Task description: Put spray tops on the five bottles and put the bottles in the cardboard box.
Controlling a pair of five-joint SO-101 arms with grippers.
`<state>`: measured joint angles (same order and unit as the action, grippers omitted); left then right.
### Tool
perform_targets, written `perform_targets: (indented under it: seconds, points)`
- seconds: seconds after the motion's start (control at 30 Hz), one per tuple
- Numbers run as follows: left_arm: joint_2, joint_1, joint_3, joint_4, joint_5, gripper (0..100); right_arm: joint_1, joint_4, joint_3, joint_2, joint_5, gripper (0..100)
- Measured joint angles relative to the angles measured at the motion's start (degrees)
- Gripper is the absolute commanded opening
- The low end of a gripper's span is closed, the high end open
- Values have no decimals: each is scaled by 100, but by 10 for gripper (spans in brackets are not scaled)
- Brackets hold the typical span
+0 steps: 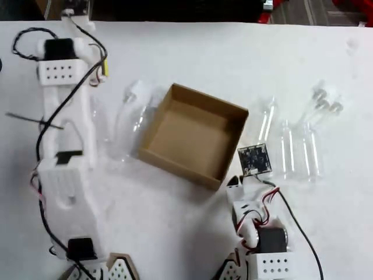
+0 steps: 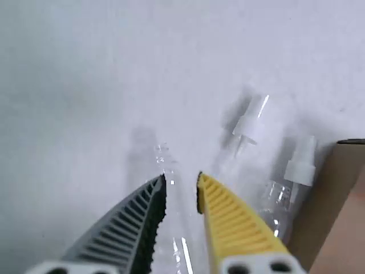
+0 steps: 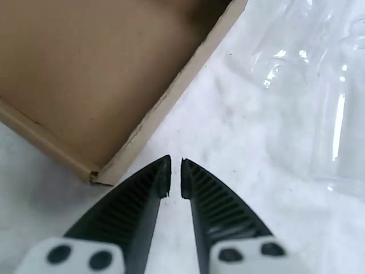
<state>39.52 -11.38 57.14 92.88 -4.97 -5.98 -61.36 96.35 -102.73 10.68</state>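
My left gripper point(image 2: 181, 181) hangs over a topless bottle point(image 2: 163, 157) lying on the table point(image 2: 85, 85). The grey and yellow fingers are a narrow gap apart, the neck just past their tips and the body running beneath them. I cannot tell whether they touch it. A second topless bottle point(image 2: 249, 127) and two loose spray tops lie just beside it, next to the box point(image 1: 210, 100). My right gripper point(image 3: 175, 171), black fingers all but closed on nothing, sits just off a box corner, with three more bottles point(image 1: 287, 146) nearby.
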Motion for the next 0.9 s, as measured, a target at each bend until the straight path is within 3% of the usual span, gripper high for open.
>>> perform_targets:
  seconds: [0.27, 0.43, 0.9]
  points:
    - [2286, -105, 1952, 246, -457, 100, 0, 0, 0, 0, 0, 15]
    - [3200, -448, 2769, 325, -501, 181, 0, 0, 0, 0, 0, 15]
    - [3675, -527, 3376, 387, -527, 184, 0, -18, 0, 0, 0, 15]
